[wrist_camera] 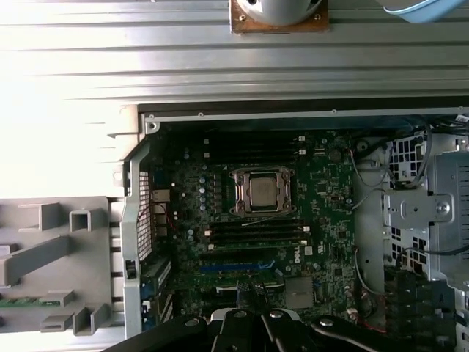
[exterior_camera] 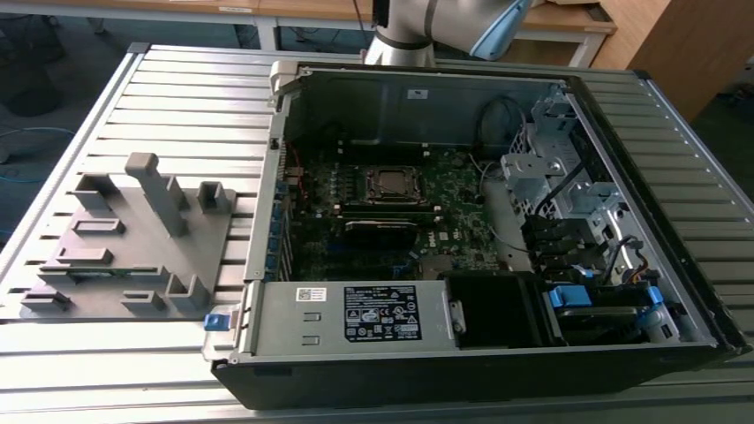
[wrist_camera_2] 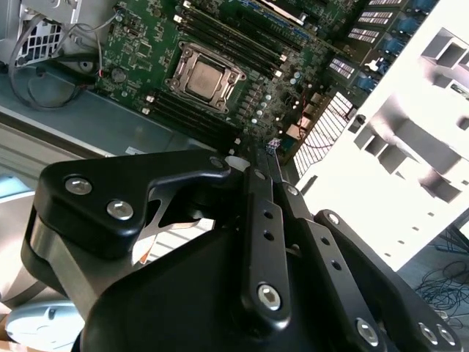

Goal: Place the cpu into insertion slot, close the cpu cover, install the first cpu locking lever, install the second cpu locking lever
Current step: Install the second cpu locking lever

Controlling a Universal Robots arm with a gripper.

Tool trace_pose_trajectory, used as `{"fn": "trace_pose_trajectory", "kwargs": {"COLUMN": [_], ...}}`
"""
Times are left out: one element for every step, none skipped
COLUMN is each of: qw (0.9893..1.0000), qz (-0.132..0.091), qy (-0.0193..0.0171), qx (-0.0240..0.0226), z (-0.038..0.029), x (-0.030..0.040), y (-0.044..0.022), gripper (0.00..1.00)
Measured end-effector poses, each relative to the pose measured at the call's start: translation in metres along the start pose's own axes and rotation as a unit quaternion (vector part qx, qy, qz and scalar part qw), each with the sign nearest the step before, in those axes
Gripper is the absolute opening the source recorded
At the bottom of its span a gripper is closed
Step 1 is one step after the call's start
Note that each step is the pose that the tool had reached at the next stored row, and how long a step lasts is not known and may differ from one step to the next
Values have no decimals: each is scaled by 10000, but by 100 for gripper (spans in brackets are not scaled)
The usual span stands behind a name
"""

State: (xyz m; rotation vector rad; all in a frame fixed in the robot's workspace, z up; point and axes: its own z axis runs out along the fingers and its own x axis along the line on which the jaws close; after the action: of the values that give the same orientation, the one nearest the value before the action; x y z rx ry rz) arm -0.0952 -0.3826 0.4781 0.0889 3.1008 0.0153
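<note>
One open computer case (exterior_camera: 495,353) is seen lying on a slatted metal table (exterior_camera: 189,97). One green motherboard (wrist_camera: 330,183) is mounted inside it. One insertion slot (wrist_camera: 260,192) is seen on the board, with one cpu (wrist_camera: 261,190) seated in it. One cpu cover (wrist_camera: 242,196) is seen as a silvery frame lying flat around the chip, so it appears closed. The state of the locking levers cannot be told.

Two banks of long black memory strips (wrist_camera: 253,233) are seen, one on each side of the slot. One labelled power supply box (exterior_camera: 353,316) sits in the case corner nearest the exterior camera, and one metal drive cage (exterior_camera: 554,159) stands at the exterior view's right.

One grey fixture plate (exterior_camera: 124,243) with upright posts lies on the table, beside the case at the exterior view's left.

One gripper (wrist_camera_2: 272,150) is seen above the case, well apart from the slot, with nothing held. The jaws are drawn close together, tips nearly touching.
</note>
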Motion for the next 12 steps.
{"fn": "trace_pose_trajectory", "kwargs": {"qw": [10000, 10000, 10000, 10000, 10000, 10000, 10000, 10000, 10000, 10000, 10000, 10000], "qz": [0, 0, 0, 0, 0, 0, 0, 0, 0, 0, 0, 0], "qy": [0, 0, 0, 0, 0, 0, 0, 0, 0, 0, 0, 0], "qx": [-1, 0, 0, -1, 0, 0, 0, 0, 0, 0, 0, 0], "z": [2, 3, 5, 7, 8, 10, 12, 14, 15, 17, 19, 79], "x": [0, 0, 0, 0, 0, 0, 1, 1, 1, 1, 1, 3], "y": [0, 0, 0, 0, 0, 0, 0, 0, 0, 0, 0, -1], "gripper": [10, 10, 10, 10, 10, 10, 10, 10, 10, 10, 10, 10]}}
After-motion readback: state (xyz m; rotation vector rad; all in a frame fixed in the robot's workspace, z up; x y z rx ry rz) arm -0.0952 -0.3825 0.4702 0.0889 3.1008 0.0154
